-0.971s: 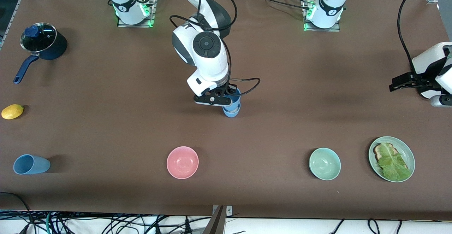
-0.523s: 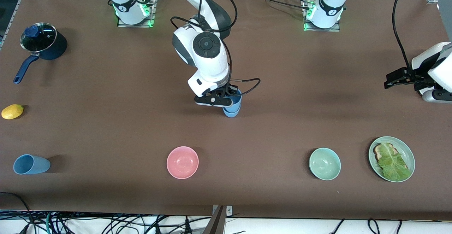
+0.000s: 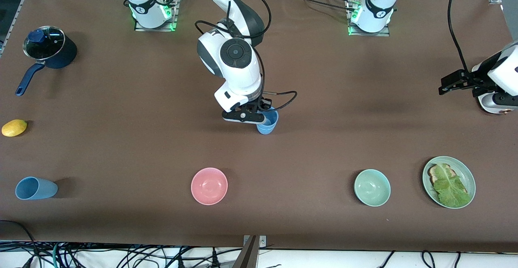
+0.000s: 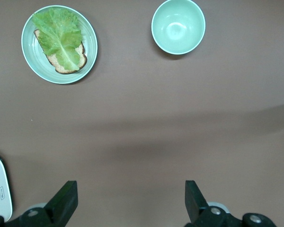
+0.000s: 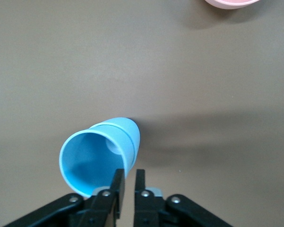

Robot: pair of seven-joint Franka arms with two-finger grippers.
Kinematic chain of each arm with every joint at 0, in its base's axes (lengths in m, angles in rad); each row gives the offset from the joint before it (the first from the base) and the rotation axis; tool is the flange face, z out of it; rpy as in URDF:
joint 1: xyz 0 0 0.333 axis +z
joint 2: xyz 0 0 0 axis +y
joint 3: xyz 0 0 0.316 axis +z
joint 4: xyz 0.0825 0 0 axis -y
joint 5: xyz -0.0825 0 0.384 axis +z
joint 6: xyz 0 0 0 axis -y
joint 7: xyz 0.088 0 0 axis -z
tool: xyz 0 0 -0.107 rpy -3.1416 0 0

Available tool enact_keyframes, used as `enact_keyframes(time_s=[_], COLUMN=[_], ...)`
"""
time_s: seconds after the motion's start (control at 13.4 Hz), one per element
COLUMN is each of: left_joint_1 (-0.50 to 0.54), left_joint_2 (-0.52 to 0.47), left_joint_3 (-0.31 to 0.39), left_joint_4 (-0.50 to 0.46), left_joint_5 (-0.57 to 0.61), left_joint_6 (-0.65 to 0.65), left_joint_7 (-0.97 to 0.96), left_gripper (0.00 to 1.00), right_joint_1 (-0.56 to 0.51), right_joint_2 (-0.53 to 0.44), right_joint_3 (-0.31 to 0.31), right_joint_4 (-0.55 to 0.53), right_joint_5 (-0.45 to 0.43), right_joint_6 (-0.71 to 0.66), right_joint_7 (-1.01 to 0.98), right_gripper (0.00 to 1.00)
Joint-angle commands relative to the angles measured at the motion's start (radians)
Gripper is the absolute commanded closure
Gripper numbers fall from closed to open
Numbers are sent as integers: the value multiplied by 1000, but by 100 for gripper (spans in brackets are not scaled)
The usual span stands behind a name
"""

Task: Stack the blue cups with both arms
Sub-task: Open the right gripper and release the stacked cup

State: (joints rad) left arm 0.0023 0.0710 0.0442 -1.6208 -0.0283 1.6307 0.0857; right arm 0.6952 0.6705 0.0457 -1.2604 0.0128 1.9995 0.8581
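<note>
Blue cups (image 3: 267, 123) stand nested mid-table, and one more cup (image 3: 35, 188) lies on its side at the right arm's end of the table. They look light, stiff and smooth, so I would pinch the thin rim. The right gripper (image 5: 126, 182) is at the stack's rim with a narrow gap between its fingers, seemingly holding nothing; the left gripper (image 4: 128, 201) waits wide open and empty over bare table.

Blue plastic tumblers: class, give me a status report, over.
Right gripper at nested blue plastic tumblers, mid-table. Left gripper open, waiting over brown table. Third blue tumbler on its side, unstacked. Nothing in the way.
</note>
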Motion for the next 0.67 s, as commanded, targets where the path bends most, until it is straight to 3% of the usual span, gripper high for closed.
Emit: enact_keyframes(time_s=[0.0, 0.22, 0.37, 0.6], left_joint_1=[-22, -41, -44, -44], left_joint_2=[-105, -146, -162, -155], left_joint_3=[16, 16, 16, 16], left_joint_4=[-152, -200, -217, -211], left_joint_5=[-13, -12, -12, -12], left_joint_6=[92, 101, 107, 106], left_joint_7=[-3, -32, -47, -47], left_gripper=[0, 0, 0, 0], right_joint_1=[-9, -54, -109, -235], right_joint_2=[-31, -101, -184, -355], right_joint_3=[2, 3, 5, 5], right_joint_4=[-8, -14, -42, -164], right_joint_5=[-10, -1, 4, 21], right_joint_6=[2, -22, -111, -177], right_joint_7=[-5, -14, -107, -295], right_gripper=[0, 0, 0, 0])
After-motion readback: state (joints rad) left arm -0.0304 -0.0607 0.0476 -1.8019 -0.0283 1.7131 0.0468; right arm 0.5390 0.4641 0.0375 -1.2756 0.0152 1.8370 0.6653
